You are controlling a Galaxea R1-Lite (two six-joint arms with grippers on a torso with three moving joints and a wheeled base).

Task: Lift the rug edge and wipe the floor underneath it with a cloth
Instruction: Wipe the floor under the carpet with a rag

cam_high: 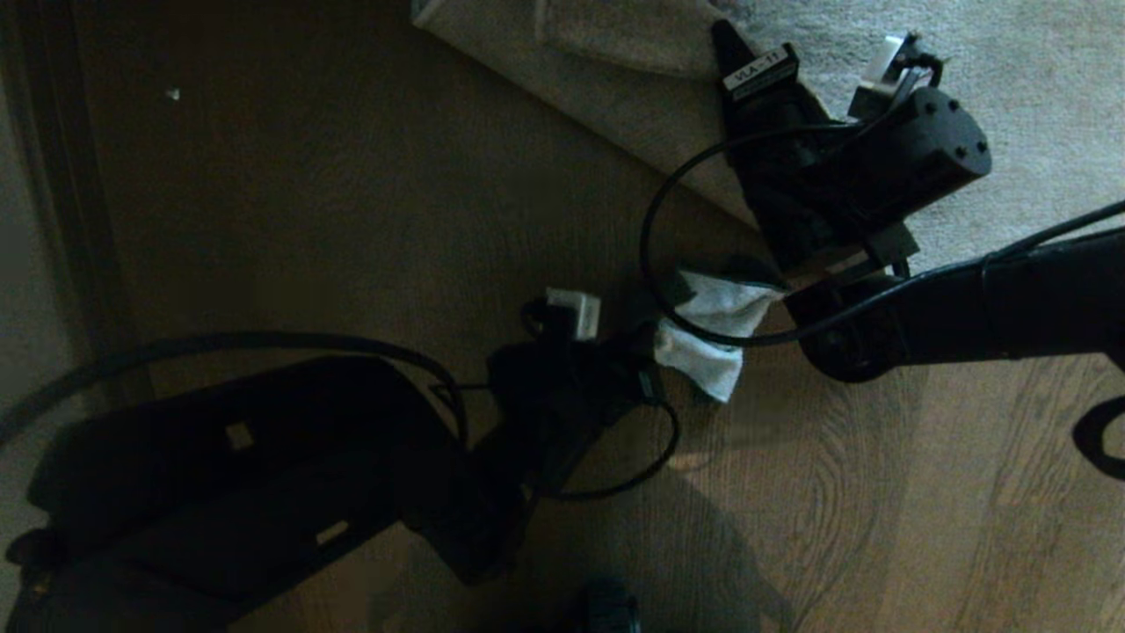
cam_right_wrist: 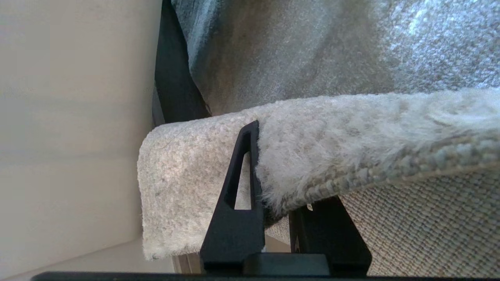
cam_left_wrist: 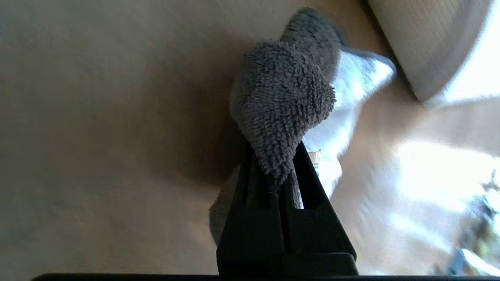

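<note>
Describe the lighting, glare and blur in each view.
Head view: dim and underexposed, the left arm nearly black, only the cloth and rug catching light. Left wrist view: glare washes out the floor, which is streaked with blur; the cloth is sharp. Right wrist view: evenly lit, rug edge crisp.

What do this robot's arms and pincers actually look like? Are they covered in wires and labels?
Both arms are matte black. The right arm has a round end cap with small screws, a white label reading VLA-11, a white plug and looping black cables. The left arm also carries a white plug and loose black cable. Each gripper, left and right, has two flat, tapering black fingers; one right finger has a triangular cut-out.
</note>
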